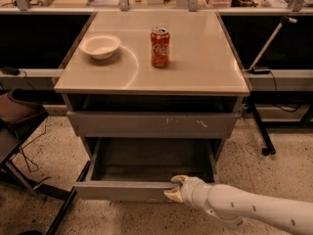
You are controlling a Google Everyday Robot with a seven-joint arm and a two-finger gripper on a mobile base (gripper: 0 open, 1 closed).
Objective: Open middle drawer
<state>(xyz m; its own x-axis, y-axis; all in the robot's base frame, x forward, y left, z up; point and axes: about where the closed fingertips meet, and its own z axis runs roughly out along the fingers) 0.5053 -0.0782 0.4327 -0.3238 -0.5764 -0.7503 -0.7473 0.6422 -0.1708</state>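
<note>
The middle drawer (117,191) stands open below the front edge of the counter (195,48). It juts well forward of that edge, so its grey box interior lies bare to the camera. Its plain flat front runs parallel to the counter's front edge and sits low, close to the speckled floor (244,151).

The pincer (172,187) is at the right part of that front, below the counter's front right corner and forward of it. It is clenched on the drawer front's top edge: one pale finger (180,179) hooks over the lip into the box, and the other lies against the outer face. The white arm (254,209) reaches in from the lower right and ends at the pincer.

Directly above the open drawer, just under the counter's front edge, a larger grey front (146,124) with white scratch marks toward its right side is closed flush with the cabinet.

On the counter, a red soda can (160,47) stands upright near the middle, a little toward the front edge. A white bowl (100,45) rests near the left edge, well apart from the can.

Off the counter's left edge stands a dark brown seat (19,111). Off the right edge, a white rod (268,44) leans at a slant.
</note>
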